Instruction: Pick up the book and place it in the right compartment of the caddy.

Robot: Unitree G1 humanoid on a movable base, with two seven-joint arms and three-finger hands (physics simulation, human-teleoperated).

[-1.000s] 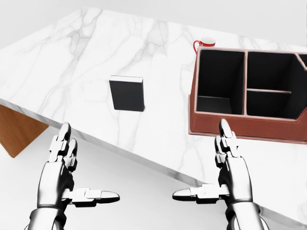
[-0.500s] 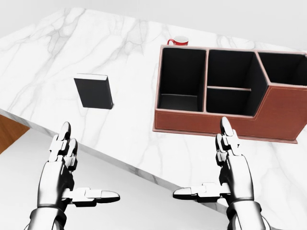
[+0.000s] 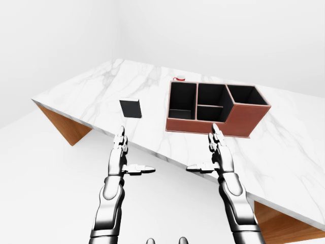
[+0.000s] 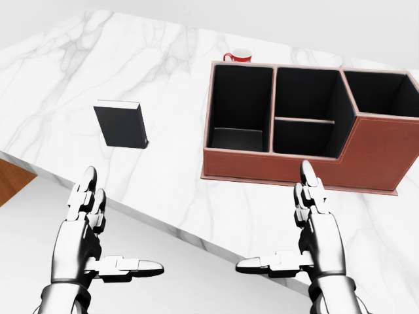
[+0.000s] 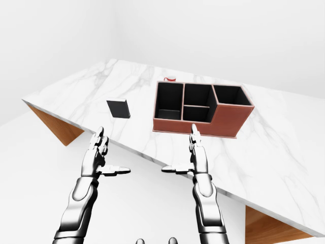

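Both arms reach up from the bottom of the head view, forearms roughly parallel and palms turned toward each other. The left hand [image 4: 88, 239] holds its two long fingers straight up over the table edge while its thumb sticks out sideways to the right; the right hand [image 4: 308, 232] mirrors it, fingers pointing up and thumb sticking out to the left. Both hands are spread wide and grasp nothing, and both reach over the marble table [image 4: 163, 190], whose edge runs diagonally from the left of the view down to the lower right. The dark book [image 4: 120, 123] stands upright on the marble in the left half of the head view, above the left hand and well apart from it. To its right, with bare marble between them, sits the reddish-brown leather caddy [image 4: 294, 167] with black-lined compartments: a tall one at its left, two smaller ones stacked in the middle, and an angled one at its right end, all of them showing only their dark interior. The right hand's fingertips [image 4: 308, 171] overlap the caddy's near wall in the view. A red mug [image 4: 238, 56] peeks out just past the caddy's upper left corner.
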